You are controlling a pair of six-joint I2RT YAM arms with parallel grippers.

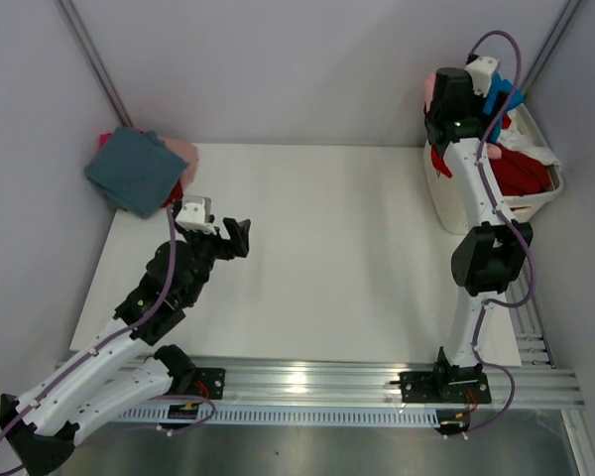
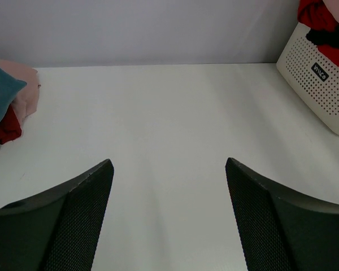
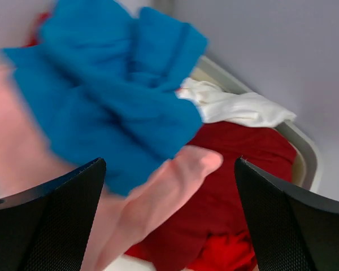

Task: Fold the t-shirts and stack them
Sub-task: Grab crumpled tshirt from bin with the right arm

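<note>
the left gripper (image 2: 169, 164) hovers high over the white table (image 1: 327, 248), jaws apart with nothing between them, near the far left corner where a teal t-shirt (image 1: 134, 171) tops a folded stack (image 1: 181, 156) of pink and red. the right gripper (image 3: 169, 161) hangs over the laundry basket (image 1: 535, 203) at the far right, jaws wide apart and clamped on nothing, above a heaped bright blue t-shirt (image 3: 113, 84), pink t-shirt (image 3: 158, 192), white t-shirt (image 3: 237, 107) and red t-shirt (image 3: 243, 164).

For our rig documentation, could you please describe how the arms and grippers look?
Both the left arm and right arm have white links with bulky black joints, and a purple cable loops along each. A small green light shows on the right arm. The left gripper and right gripper have broad black fingers with dotted, mesh-like faces.
</note>
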